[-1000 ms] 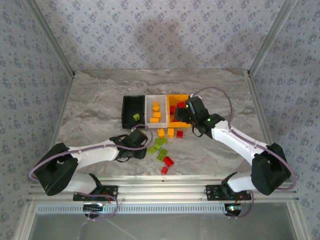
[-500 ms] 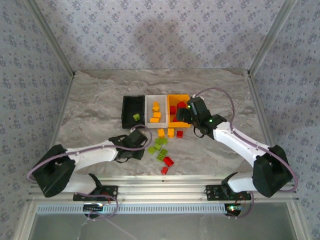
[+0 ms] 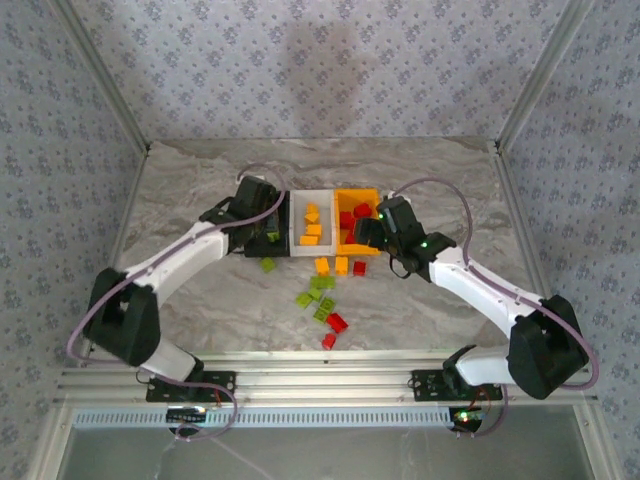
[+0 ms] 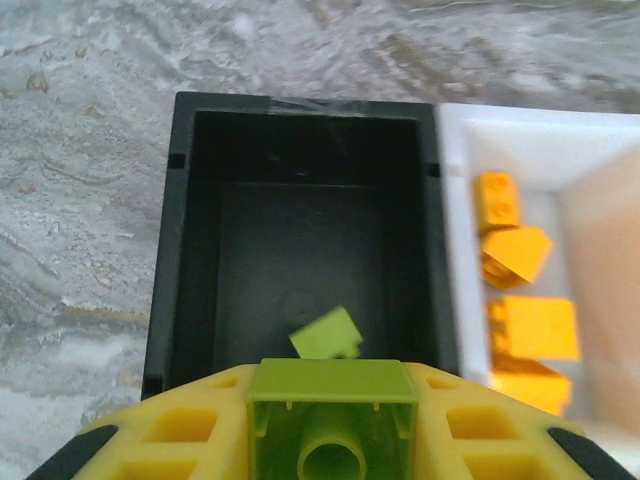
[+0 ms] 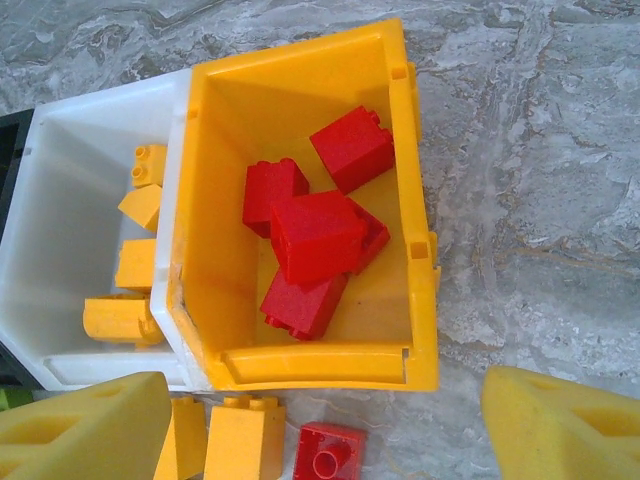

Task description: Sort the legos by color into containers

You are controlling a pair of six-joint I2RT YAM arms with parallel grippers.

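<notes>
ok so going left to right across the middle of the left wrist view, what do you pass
marble table → black bin, with one loose lime green lego on its floor → white bin, holding orange-yellow legos

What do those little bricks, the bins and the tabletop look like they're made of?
The red bricks and the lime brick look like hard moulded plastic: crisp edges, even colour, slight sheen. The orange bin seems thin glossy plastic, with a lipped rim and light glare. The table looks like grey veined marble, though it may be a printed laminate.
</notes>
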